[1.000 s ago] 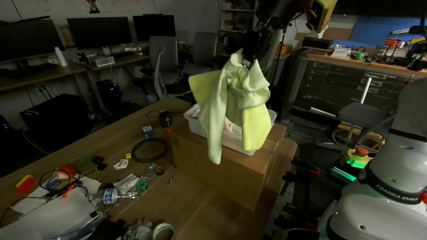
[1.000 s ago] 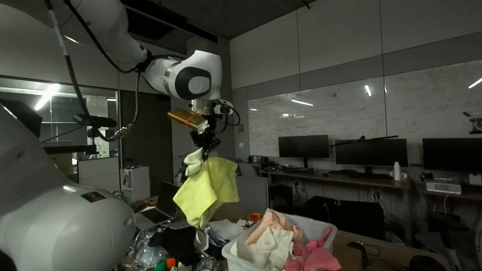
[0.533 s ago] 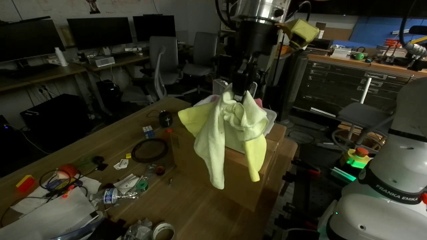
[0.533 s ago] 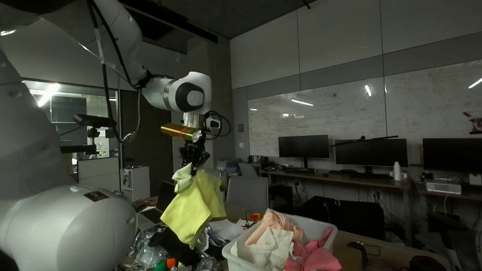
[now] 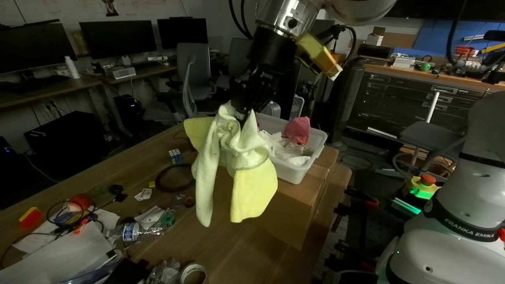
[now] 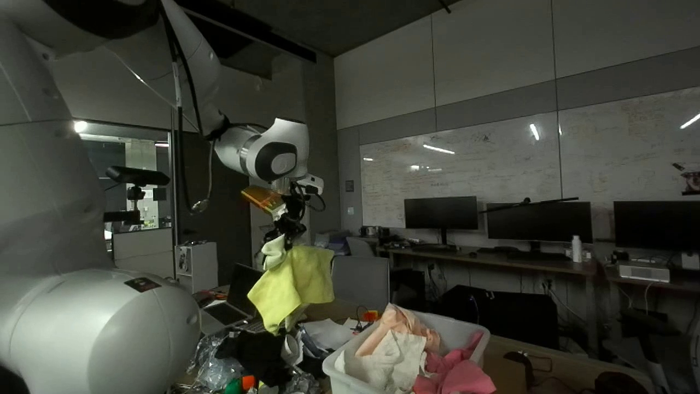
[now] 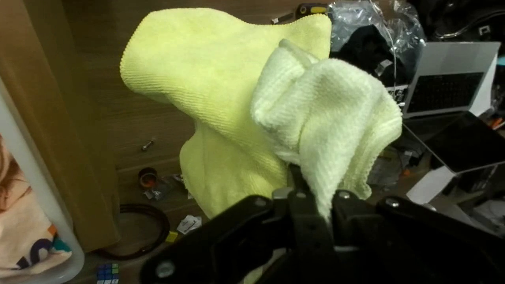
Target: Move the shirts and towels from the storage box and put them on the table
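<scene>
My gripper (image 5: 241,114) is shut on a yellow towel (image 5: 252,189), which hangs bunched from the fingers above the table (image 5: 232,256), beside the storage box. In the wrist view the towel (image 7: 221,71) spreads out beyond the fingers, and a pale fold (image 7: 327,118) covers the fingertips. The towel also hangs in the air in an exterior view (image 6: 284,290). The white storage box (image 5: 294,175) stands on a cardboard box (image 5: 276,213). In it lie a peach shirt (image 6: 396,328), a white cloth (image 6: 391,361) and a pink cloth (image 6: 456,375).
A plastic bottle (image 5: 132,232), papers (image 5: 67,252), a cable coil (image 5: 161,181), a puzzle cube (image 5: 175,156) and a tape roll (image 5: 193,274) lie on the table. An open laptop (image 7: 446,79) and a black item in clear plastic (image 7: 367,47) are at its other side.
My gripper has come down with the towel and then moved away from over the storage box, out over the table. The wrist has tilted. The box's contents look the same.
</scene>
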`<act>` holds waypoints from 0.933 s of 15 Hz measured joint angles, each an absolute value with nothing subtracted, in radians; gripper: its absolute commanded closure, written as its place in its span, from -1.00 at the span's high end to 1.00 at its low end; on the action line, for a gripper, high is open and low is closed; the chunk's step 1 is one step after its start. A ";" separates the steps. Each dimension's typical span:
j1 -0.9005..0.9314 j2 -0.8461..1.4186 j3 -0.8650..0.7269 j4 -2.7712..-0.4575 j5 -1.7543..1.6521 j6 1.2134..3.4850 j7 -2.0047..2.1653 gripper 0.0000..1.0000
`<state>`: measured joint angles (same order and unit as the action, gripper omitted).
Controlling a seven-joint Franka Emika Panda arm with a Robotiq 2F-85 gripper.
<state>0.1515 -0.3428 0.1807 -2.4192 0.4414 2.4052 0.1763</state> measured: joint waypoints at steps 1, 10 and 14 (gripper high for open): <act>0.152 -0.337 0.180 -2.419 0.451 2.421 0.178 -0.22; 0.106 -0.285 0.188 -2.430 0.137 2.419 0.301 1.00; 0.018 -0.266 0.165 -2.431 -0.012 2.400 0.351 1.00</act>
<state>0.0181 -0.2664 0.1652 -2.4305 -0.0118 2.3999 0.3508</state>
